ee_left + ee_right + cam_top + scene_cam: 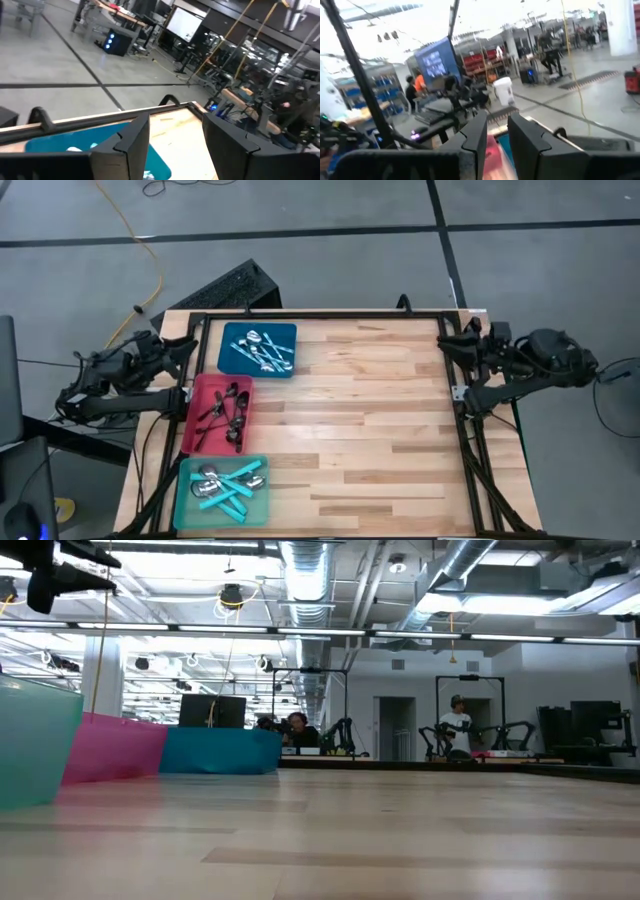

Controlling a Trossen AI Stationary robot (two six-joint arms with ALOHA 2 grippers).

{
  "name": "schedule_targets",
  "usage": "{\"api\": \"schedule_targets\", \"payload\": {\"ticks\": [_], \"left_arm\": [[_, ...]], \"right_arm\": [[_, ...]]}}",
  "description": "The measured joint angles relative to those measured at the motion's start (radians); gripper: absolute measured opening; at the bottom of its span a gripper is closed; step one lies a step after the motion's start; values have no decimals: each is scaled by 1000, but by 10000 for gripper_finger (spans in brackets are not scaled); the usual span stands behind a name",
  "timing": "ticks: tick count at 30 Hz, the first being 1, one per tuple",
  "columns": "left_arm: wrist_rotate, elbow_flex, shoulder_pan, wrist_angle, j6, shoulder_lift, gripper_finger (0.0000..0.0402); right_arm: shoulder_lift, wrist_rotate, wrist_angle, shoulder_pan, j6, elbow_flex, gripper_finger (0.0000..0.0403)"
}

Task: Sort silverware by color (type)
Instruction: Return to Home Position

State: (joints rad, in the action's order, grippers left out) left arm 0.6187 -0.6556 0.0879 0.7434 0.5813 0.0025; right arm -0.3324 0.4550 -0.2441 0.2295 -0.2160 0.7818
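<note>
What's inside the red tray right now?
The red tray holds a heap of black spoons, crossing and overlapping. Any spoons lying under the heap are covered, so no exact count.

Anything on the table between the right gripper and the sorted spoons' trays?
Nothing visible. Between the right gripper at the table's right edge and the blue flat tray of silver spoons, red flat tray of black spoons and teal flat tray of turquoise-handled spoons lies only bare wooden table top. The left gripper waits beside the blue tray.
</note>
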Motion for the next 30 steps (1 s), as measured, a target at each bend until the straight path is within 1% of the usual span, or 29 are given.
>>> {"api": "schedule_targets", "payload": {"ticks": [3, 6, 9, 12, 14, 18, 21, 24, 26, 30], "left_arm": [[14, 9, 0, 7, 14, 0, 167], [-11, 36, 0, -23, 15, 0, 167], [-74, 90, 0, -103, 9, 0, 167], [-144, 145, 0, -190, -14, 0, 167], [-174, 164, 0, -209, -19, 0, 167], [-241, 208, 0, -297, -60, 0, 167], [-264, 260, 0, -401, -86, 0, 167], [-358, 321, 0, -522, -125, 0, 167], [-419, 369, -1, -593, -129, -1, 167], [-437, 462, -1, -684, -104, 0, 167]], "right_arm": [[66, 0, 5, 11, 3, -44, 103], [120, 0, 13, 20, 3, -101, 103], [174, 0, 74, 21, 4, -169, 103], [221, 0, 74, 20, -4, -246, 103], [255, 0, 90, 19, -12, -292, 103], [324, 1, 198, 19, 13, -407, 103], [328, -1, 322, 19, 46, -512, 103], [329, -3, 443, 19, 64, -589, 103], [330, 12, 490, 18, 69, -640, 103], [330, 25, 569, 18, 84, -706, 103]]}}
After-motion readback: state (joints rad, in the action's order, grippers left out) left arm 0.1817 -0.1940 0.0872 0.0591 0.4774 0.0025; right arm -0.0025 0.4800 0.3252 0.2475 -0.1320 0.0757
